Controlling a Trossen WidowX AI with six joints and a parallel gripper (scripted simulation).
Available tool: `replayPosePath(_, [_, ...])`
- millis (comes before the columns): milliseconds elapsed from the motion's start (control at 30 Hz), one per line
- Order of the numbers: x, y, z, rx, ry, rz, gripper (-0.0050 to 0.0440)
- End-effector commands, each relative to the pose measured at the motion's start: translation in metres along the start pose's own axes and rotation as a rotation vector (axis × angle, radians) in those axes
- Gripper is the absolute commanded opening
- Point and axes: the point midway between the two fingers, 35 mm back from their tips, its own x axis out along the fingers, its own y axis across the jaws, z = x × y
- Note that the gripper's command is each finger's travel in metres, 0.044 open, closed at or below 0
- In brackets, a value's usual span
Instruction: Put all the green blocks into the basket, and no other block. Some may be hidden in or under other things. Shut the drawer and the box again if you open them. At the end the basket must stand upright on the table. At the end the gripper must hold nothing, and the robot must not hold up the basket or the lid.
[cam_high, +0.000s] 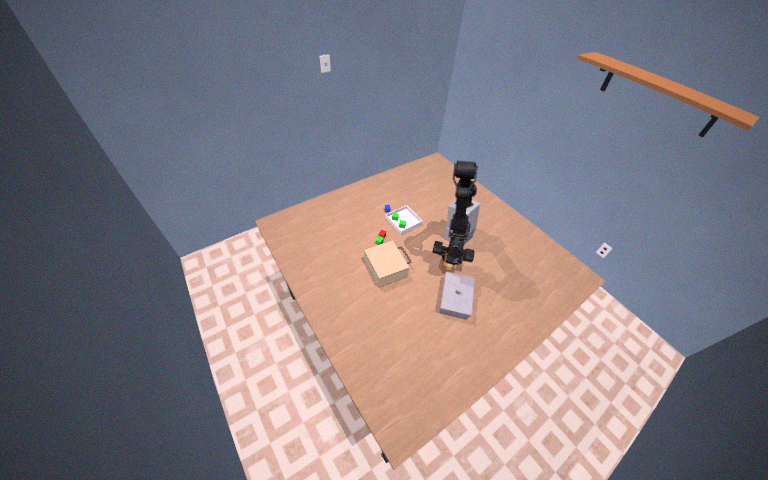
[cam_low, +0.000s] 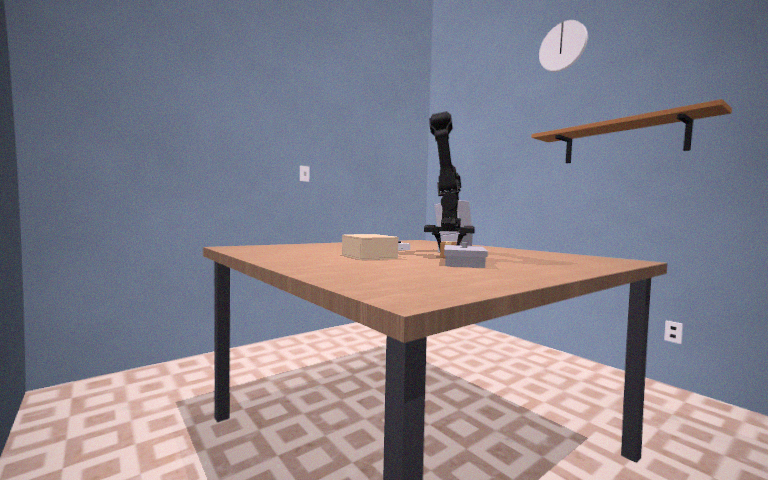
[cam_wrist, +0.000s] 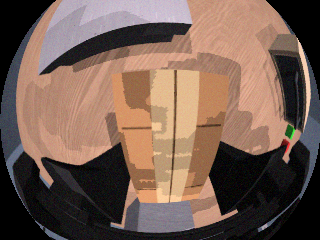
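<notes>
Top: gripping wood block (cam_high: 448, 266) (cam_low: 444, 247) (cam_wrist: 175, 135) in claw (cam_high: 450, 262) (cam_low: 450, 247) (cam_wrist: 167, 139); have two green blocks (cam_high: 402, 224) in basket (cam_high: 412, 227) (cam_low: 403, 246), need third green (cam_high: 379, 240) (cam_wrist: 290, 131) at its eight o'clock, likely check drawer (cam_high: 386, 260) (cam_low: 369, 247) (cam_wrist: 289, 75), box (cam_high: 457, 303) (cam_low: 465, 260) (cam_wrist: 115, 17).

The closed box (cam_high: 457, 295) (cam_low: 464, 256) (cam_wrist: 115, 17) is plain pale grey

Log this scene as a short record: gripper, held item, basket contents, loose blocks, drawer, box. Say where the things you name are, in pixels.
gripper: black gripper (cam_high: 449, 264) (cam_low: 451, 249) (cam_wrist: 167, 139), shut on held item
held item: brown wooden-looking block-shaped object (cam_high: 448, 265) (cam_wrist: 175, 125)
white square basket (cam_high: 420, 222): upright, two green cubes (cam_high: 395, 216) (cam_high: 402, 224) inside
loose blocks: one green (cam_high: 379, 240), one red (cam_high: 382, 233), one blue (cam_high: 387, 208)
drawer: beige unit (cam_high: 386, 260) (cam_low: 369, 247), looks shut
box: grey, lidded (cam_high: 457, 294) (cam_low: 465, 257), lid on
</notes>
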Motion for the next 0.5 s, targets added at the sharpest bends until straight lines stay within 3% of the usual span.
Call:
replayPosePath(0, [0.004,-0.001,-0.002,-0.002,0.008,-0.003,0.0])
replayPosePath(33, [0.004,-0.001,-0.002,-0.002,0.008,-0.003,0.044])
replayPosePath(400, [0.004,-0.001,-0.002,-0.002,0.008,-0.003,0.044])
replayPosePath(467, [-0.01,0.0,-0.002,-0.002,0.008,-0.003,0.044])
